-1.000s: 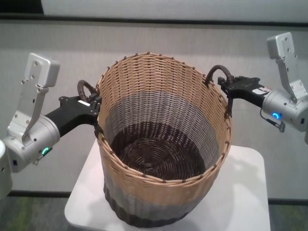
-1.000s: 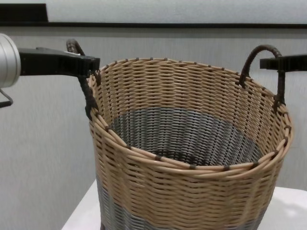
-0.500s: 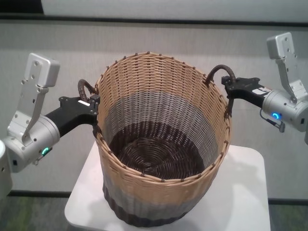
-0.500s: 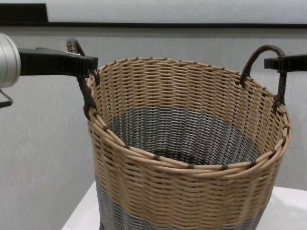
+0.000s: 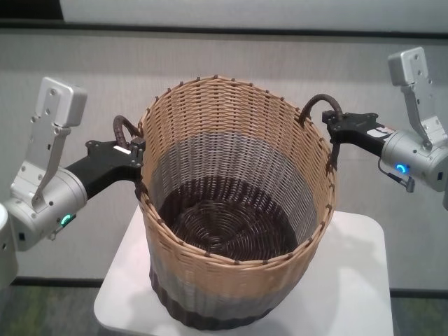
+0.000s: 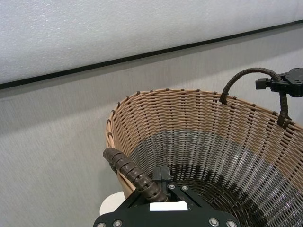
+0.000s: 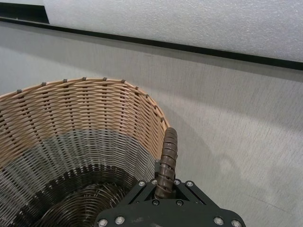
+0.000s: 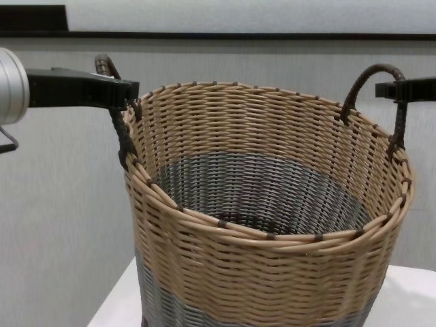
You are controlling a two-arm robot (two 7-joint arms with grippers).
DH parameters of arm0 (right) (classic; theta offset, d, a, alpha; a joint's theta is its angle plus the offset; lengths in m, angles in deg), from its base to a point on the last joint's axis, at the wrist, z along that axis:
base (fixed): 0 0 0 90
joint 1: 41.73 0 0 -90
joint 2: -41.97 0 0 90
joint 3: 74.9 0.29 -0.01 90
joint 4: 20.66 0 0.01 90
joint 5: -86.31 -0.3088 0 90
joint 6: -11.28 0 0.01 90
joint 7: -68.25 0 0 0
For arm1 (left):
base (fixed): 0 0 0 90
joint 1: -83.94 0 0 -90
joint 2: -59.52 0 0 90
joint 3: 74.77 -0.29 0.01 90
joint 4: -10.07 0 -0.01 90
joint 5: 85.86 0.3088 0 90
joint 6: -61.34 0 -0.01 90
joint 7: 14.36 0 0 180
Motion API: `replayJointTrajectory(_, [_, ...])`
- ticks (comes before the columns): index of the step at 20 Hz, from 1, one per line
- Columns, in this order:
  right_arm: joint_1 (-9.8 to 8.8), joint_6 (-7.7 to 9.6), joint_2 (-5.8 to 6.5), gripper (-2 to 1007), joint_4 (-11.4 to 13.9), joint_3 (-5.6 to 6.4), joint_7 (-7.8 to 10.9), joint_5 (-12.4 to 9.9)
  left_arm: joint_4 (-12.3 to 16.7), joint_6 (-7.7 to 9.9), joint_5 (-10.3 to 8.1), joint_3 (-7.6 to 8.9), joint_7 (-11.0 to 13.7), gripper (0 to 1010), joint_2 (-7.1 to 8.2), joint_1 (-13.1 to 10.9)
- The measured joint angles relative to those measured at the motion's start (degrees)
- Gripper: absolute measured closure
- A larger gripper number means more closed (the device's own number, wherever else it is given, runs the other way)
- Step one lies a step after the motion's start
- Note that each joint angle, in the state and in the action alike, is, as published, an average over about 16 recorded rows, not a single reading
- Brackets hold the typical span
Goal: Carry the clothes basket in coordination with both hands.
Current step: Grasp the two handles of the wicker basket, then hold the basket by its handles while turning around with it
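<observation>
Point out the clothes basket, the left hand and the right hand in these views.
clothes basket [image 5: 238, 273]: head view, on the tan outer wall below the near rim.
left hand [image 5: 137, 148]: head view, fingertips shut on the left loop handle.
right hand [image 5: 329, 120]: head view, fingertips shut on the right loop handle.

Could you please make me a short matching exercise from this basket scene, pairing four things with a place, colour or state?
1. left gripper
2. right gripper
3. clothes basket
4. white table

A. under the basket
B. shut on the basket's left handle
C. tan, grey and dark brown bands
D. shut on the basket's right handle

Pairs: 1-B, 2-D, 3-C, 4-A
</observation>
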Motion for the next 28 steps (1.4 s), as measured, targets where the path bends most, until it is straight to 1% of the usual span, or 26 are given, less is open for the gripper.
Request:
replayJointTrajectory(7, [0.00,-0.13,0.00,986,0.0,0.02,0.11,0.0,0.2,0.00,0.18,0.03,0.1,1009,0.07,0.1])
replayJointTrajectory(13, [-0.07,-0.92,0.08,986,0.6,0.32,0.67,-0.2,1.8,0.48,1.08,0.58,-0.3,1009,0.30,0.2])
replayJointTrajectory(21, [-0.19,-1.42,0.67,986,3.8,1.55,1.56,-1.5,5.3,1.37,3.01,1.47,-0.3,1009,0.27,1.4])
replayJointTrajectory(26, [-0.19,-1.14,1.17,986,6.0,2.14,1.81,-2.7,6.8,1.83,3.82,1.87,0.3,1009,-0.30,2.3])
replayJointTrajectory(28, [-0.16,-0.90,1.37,986,6.8,2.24,1.94,-3.2,7.1,1.94,3.80,2.03,0.7,1009,-0.69,2.6])
